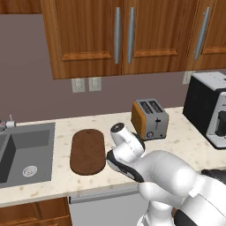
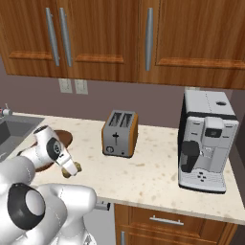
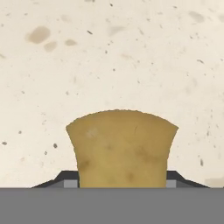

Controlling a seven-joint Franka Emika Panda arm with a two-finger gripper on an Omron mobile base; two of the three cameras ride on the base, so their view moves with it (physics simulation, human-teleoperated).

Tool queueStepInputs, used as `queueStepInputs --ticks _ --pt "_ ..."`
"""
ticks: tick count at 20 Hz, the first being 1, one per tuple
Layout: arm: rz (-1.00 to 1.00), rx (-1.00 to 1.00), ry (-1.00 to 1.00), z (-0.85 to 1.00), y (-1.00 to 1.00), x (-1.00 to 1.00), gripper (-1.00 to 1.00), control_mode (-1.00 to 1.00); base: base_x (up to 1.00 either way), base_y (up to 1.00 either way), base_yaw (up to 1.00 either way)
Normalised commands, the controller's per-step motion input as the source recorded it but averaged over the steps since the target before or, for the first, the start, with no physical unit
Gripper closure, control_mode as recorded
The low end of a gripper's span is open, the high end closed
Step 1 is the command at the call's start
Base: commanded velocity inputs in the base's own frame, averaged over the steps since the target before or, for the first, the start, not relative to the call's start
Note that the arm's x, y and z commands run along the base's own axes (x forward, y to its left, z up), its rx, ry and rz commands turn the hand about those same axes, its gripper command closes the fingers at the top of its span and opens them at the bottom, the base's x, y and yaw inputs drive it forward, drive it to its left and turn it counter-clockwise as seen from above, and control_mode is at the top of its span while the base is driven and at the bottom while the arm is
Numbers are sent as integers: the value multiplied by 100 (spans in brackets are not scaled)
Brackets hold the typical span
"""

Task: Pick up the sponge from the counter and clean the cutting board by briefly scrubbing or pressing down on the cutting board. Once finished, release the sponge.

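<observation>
The fingers (image 3: 122,183) hold the sponge (image 3: 122,148) between them: in the hand view the yellow-tan block sits clamped at its lower end, a dark fingertip showing at each side of it, with the speckled beige bench (image 3: 109,57) behind it. In the right base view the sponge (image 2: 72,168) shows as a small tan block at the end of the white arm, over the bench (image 2: 153,167) and just right of the cutting board (image 2: 60,139), whose dark brown rounded end peeks out from behind the arm. Whether the sponge touches the bench surface cannot be told. In the left base view the cutting board (image 1: 88,151) lies flat on the bench (image 1: 57,185), between the grey sink (image 1: 26,152) and the orange-sided toaster (image 1: 149,118). A coffee machine (image 2: 206,141) stands farther right, well apart from the board.
</observation>
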Motion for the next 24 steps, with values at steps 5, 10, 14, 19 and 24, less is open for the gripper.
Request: queueStepInputs --ticks 5,10,14,19,24 --pt "-1 0 5 7 -6 31 100 -100 0 0 0" --pt "0 0 0 0 11 26 100 -100 0 0 0" --pt "0 0 0 0 21 30 100 -100 0 0 0" --pt "0 0 0 0 5 4 -100 -100 0 0 0" --pt "0 0 1 0 0 0 -100 -100 0 0 0"
